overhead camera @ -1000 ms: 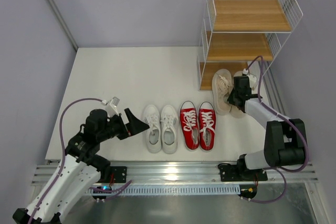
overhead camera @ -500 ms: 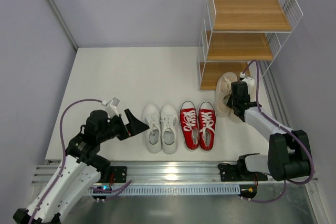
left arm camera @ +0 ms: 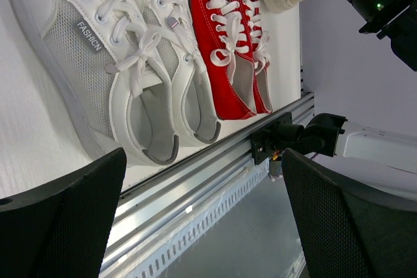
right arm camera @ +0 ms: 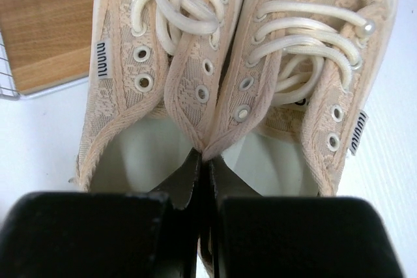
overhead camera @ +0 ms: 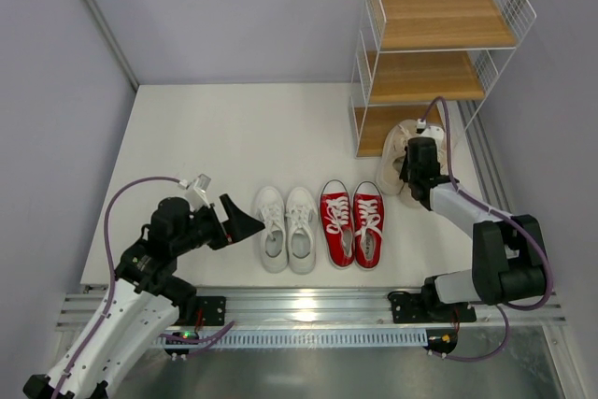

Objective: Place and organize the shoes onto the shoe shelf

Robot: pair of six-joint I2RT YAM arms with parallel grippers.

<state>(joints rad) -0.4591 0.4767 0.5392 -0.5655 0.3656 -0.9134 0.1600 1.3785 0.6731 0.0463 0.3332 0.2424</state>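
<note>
On a white table (overhead camera: 215, 137) between pale grey walls (overhead camera: 234, 16), the right hand (overhead camera: 414, 163) pinches 2 beige shoes (overhead camera: 392, 149) before the shoe shelf (overhead camera: 439, 23); the left hand (overhead camera: 245, 220) gapes.

From above we lose most of the shoe shelf's (overhead camera: 439, 21) bottom board (overhead camera: 372, 133) beneath its middle tier, and the right arm (overhead camera: 458, 201) covers part of the beige pair (overhead camera: 392, 151) at the shelf's foot. The right wrist view cuts those shoes' toes off.

white sneaker (left arm camera: 98, 69) — side tab (left arm camera: 90, 36): "FASHION" | beige shoes (right arm camera: 189, 89) — tags (right arm camera: 102, 51) lettered in black
</note>
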